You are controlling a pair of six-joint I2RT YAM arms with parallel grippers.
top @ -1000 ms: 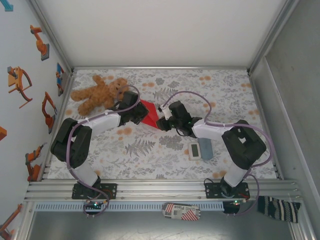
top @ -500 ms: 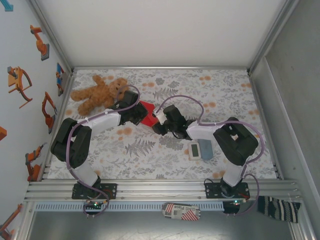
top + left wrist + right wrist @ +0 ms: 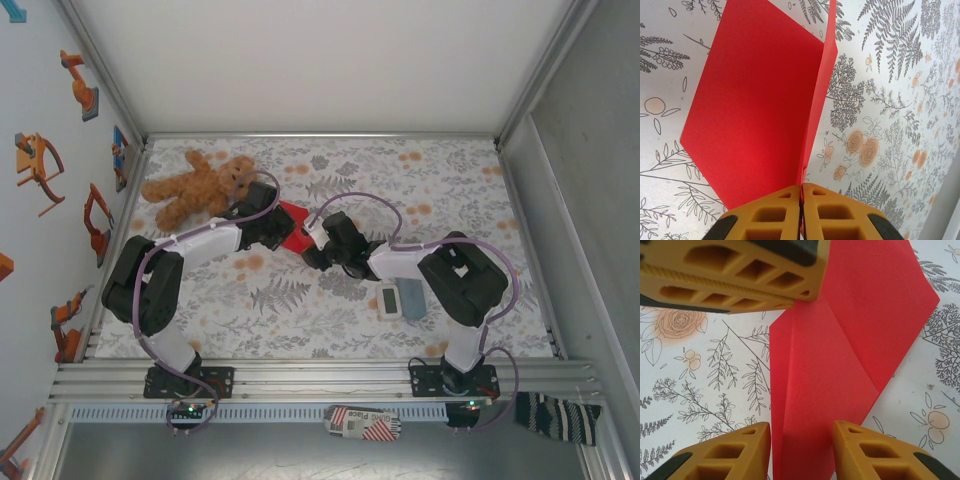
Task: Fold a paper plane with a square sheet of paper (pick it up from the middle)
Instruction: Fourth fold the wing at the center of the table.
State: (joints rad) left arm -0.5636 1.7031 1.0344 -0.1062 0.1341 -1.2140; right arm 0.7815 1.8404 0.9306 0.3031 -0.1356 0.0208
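The red sheet of paper [image 3: 296, 226] lies folded on the flowered table, a little behind its middle. In the left wrist view the paper [image 3: 755, 100] has one flap flat and a thin ridge standing up. My left gripper [image 3: 801, 188] is shut on that ridge at its near end, and from above this left gripper [image 3: 279, 230] sits at the paper's left side. My right gripper [image 3: 802, 437] is open, its fingers [image 3: 740, 450] straddling the layered paper [image 3: 840, 355] low over it. In the top view the right gripper [image 3: 314, 246] meets the paper's right corner.
A brown teddy bear [image 3: 200, 185] lies at the back left, close behind the left arm. A white digital timer [image 3: 389, 300] and a grey-blue block [image 3: 411, 297] sit beside the right arm's elbow. The left gripper's yellow fingers [image 3: 735, 275] hang just ahead of the right gripper.
The right arm has shifted slightly left, keeping its open gripper over the paper's right corner. The left gripper and the paper have hardly moved.
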